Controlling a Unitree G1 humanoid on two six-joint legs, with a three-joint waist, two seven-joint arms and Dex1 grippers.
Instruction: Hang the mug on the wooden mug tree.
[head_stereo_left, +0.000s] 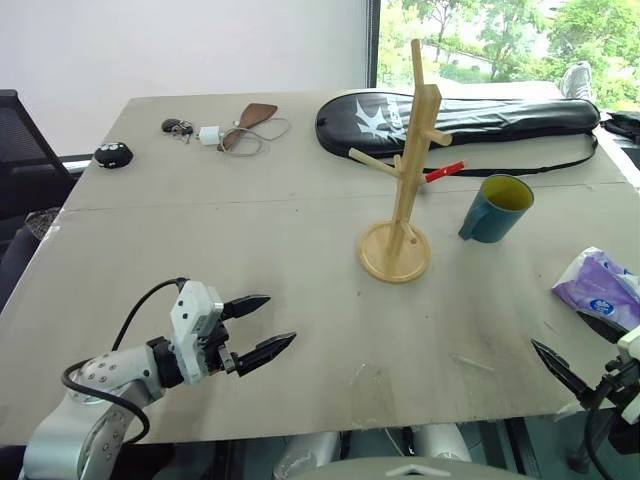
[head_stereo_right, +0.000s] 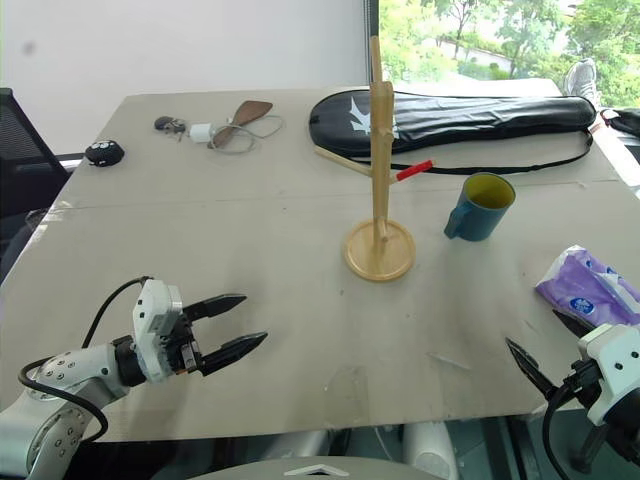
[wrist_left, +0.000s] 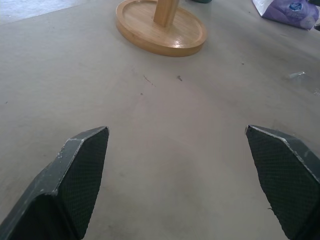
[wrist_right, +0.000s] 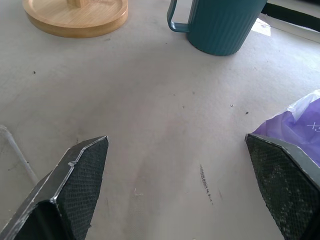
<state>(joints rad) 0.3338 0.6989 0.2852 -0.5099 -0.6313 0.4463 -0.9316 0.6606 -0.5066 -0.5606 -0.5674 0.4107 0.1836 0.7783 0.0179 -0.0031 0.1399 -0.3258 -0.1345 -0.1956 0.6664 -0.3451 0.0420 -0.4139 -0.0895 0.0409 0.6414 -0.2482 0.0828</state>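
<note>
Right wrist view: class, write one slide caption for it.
Open right gripper hovers over the table, facing the mug beside the wooden mug tree.

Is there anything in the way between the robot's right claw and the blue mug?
No, nothing visible. Bare table lies between the open right gripper and the mug. The purple packet sits off to the side.

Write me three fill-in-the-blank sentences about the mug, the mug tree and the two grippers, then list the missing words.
1. The mug stands on the table to the robot's ____ of the mug tree.
2. The mug's inside is ____.
3. One peg on the tree has a ____ tip.
4. The jaws of the left gripper and the right gripper are ____, holding nothing.

Missing words: right; yellow; red; open
</note>
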